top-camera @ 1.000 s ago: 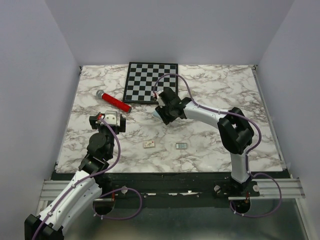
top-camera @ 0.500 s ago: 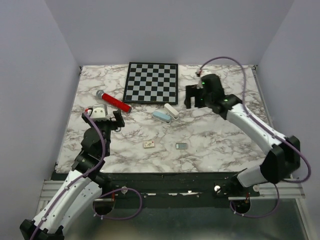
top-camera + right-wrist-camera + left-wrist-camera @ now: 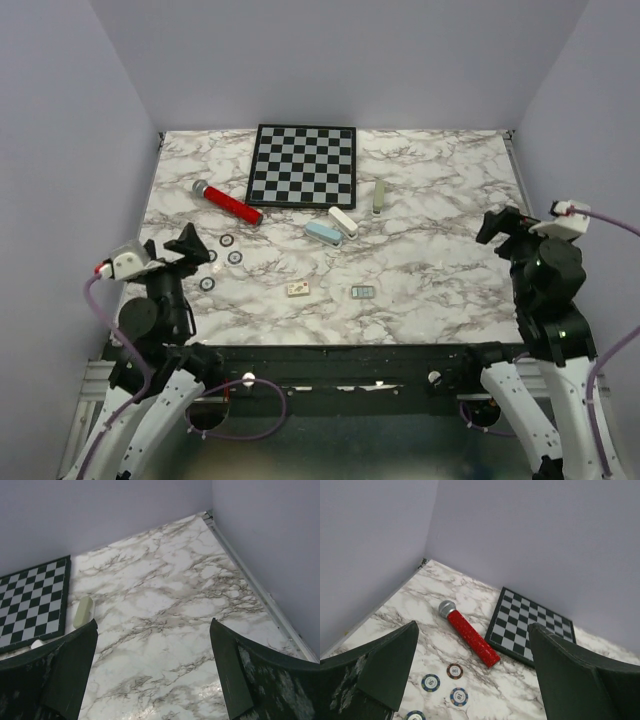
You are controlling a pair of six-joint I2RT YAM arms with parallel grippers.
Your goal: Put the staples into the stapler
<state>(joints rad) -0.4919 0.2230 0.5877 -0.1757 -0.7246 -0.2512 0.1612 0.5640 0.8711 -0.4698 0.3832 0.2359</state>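
The staples [image 3: 363, 292] are a small silvery-grey block lying flat near the table's front middle. Three bar-shaped items lie behind it: a pale blue bar [image 3: 322, 234], a white bar [image 3: 343, 221] touching it, and a pale green bar [image 3: 379, 196] [image 3: 84, 611] standing apart. I cannot tell which of them is the stapler. My left gripper [image 3: 190, 246] [image 3: 472, 626] hangs open and empty over the front left. At the front right my right gripper [image 3: 498, 226] [image 3: 152, 622] is open too, with only bare marble between its fingers.
A checkerboard [image 3: 303, 165] [image 3: 532, 625] [image 3: 30, 602] lies at the back centre. A red microphone [image 3: 228, 202] [image 3: 469, 637] lies to its left, with several poker chips [image 3: 234, 257] [image 3: 454, 670] in front of it. A small tan tile [image 3: 298, 289] lies left of the staples. Walls close three sides.
Both arms have drawn back to the near corners. The right gripper opened wide and left the blue and white bars. The green bar and the chips have come into view.
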